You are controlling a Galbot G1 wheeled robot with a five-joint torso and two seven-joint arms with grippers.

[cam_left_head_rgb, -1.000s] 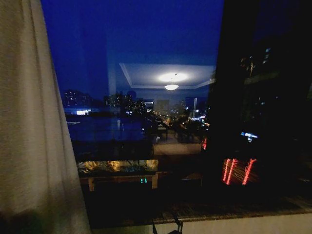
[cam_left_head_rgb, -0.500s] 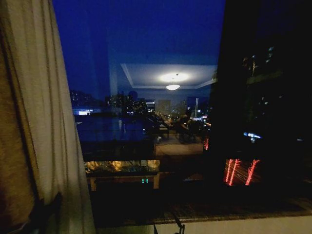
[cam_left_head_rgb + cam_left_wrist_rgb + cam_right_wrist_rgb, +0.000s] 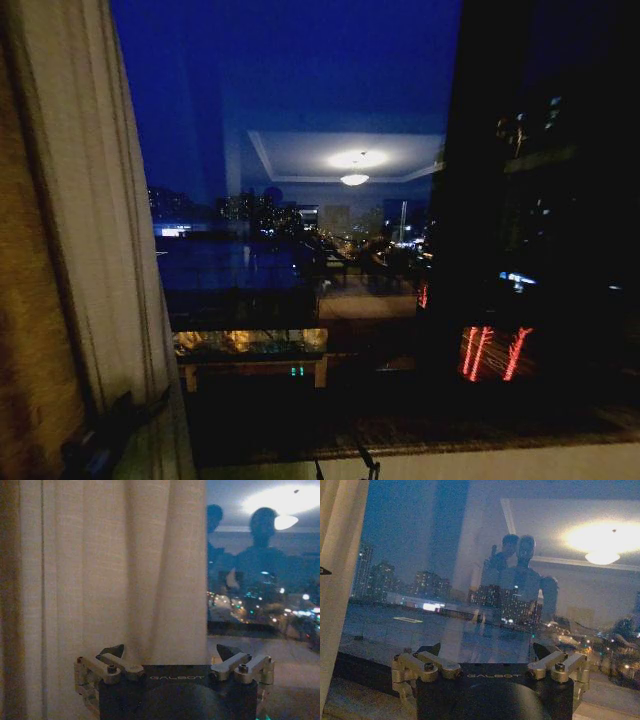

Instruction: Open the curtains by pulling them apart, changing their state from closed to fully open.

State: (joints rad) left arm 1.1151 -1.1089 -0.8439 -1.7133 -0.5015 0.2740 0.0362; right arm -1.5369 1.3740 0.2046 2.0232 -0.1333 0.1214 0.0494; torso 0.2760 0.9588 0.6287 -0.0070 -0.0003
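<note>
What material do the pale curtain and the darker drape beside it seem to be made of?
The pale curtain looks like thin, matte woven fabric, perhaps linen or a blend: a fine weave grain shows and it hangs in soft vertical folds. The darker drape looks thicker and opaque, golden-brown with a coarse texture; its fibre cannot be told.

Window sill (image 3: 500,462): pale ledge along the window's foot; the dark fingertips of the right pincer show in front of it.

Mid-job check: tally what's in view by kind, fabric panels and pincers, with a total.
Sheer cream curtain panel: 1
Golden-brown drape: 1
Pincers: 2, left pincer at the sheer panel, right pincer facing the window glass
Total: 4
</note>
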